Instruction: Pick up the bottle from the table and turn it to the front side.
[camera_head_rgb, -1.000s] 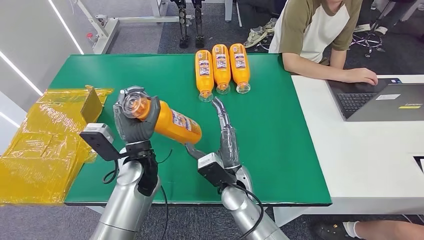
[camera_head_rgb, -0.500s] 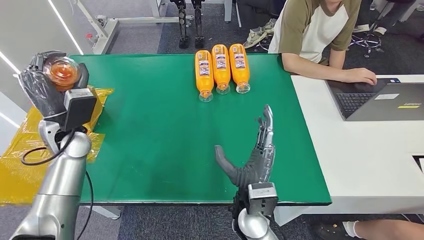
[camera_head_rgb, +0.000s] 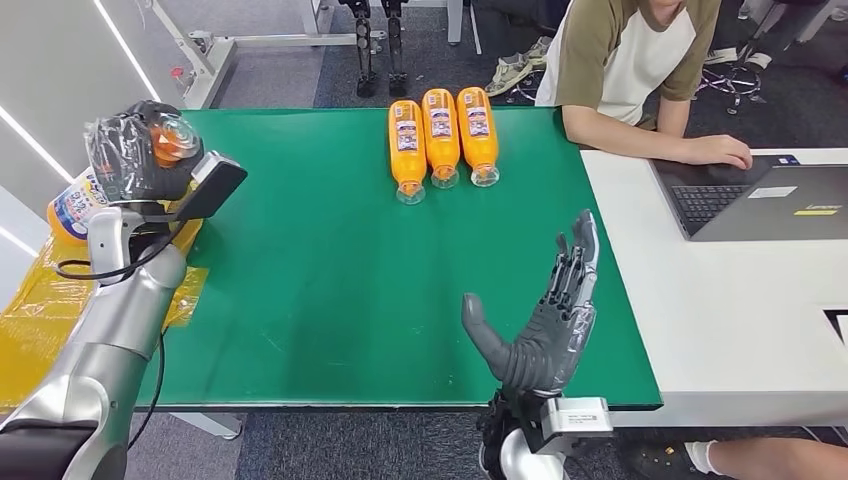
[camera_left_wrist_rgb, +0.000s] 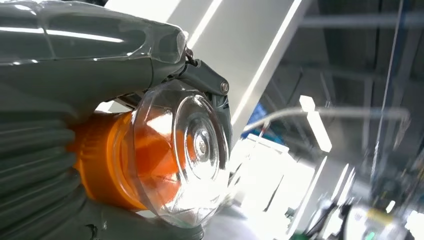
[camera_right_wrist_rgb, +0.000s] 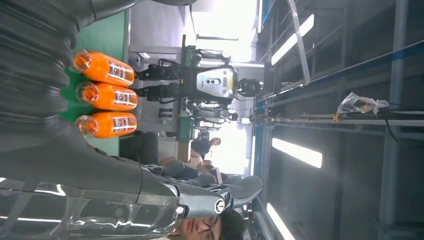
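We saw the left hand (camera_head_rgb: 140, 155) gripping the orange bottle (camera_head_rgb: 72, 207) out past the far left corner of the green table (camera_head_rgb: 300, 260), above the crinkled yellow plastic wrap (camera_head_rgb: 40, 300); its clear ribbed cap (camera_left_wrist_rgb: 192, 150) faced the wrist camera. Our right hand (camera_head_rgb: 545, 325) stood at the near edge, fingers spread and holding nothing. A wide stretch of smooth green lay between it and three orange bottles (camera_head_rgb: 441, 135) lying side by side at the far edge. A person's forearm (camera_head_rgb: 650, 148) rested on the white desk (camera_head_rgb: 730, 300) at right.
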